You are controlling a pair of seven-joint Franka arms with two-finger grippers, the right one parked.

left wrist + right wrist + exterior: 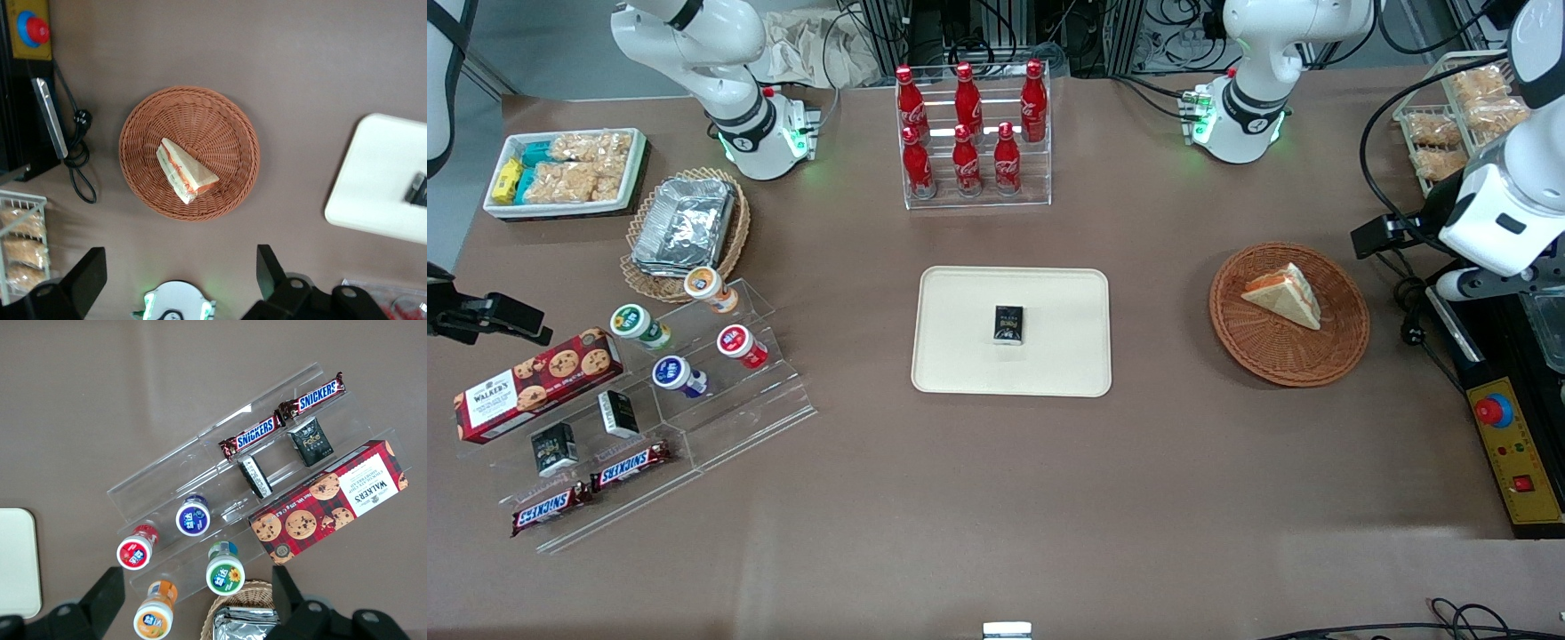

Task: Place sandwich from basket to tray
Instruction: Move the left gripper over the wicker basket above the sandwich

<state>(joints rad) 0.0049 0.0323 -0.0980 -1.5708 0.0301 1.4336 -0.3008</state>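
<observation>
The sandwich [1285, 293], a white-bread triangle with orange and green filling, lies in the reddish-brown wicker basket [1263, 356] toward the working arm's end of the table. It also shows in the left wrist view [185, 170], lying in the basket [143, 127]. The cream tray [960, 356] sits mid-table with a small black box [1009, 324] on it; one end of the tray shows in the left wrist view [373, 193]. My left gripper [1383, 238] [177, 277] hangs high above the table beside the basket, open and empty, apart from the sandwich.
A rack of red cola bottles [971, 124] stands farther from the camera than the tray. A yellow control box with a red button [1507, 444], cables [1409, 302] and a wire rack of snacks [1449, 124] lie near the basket. An acrylic stand of snacks [649, 391] lies toward the parked arm's end.
</observation>
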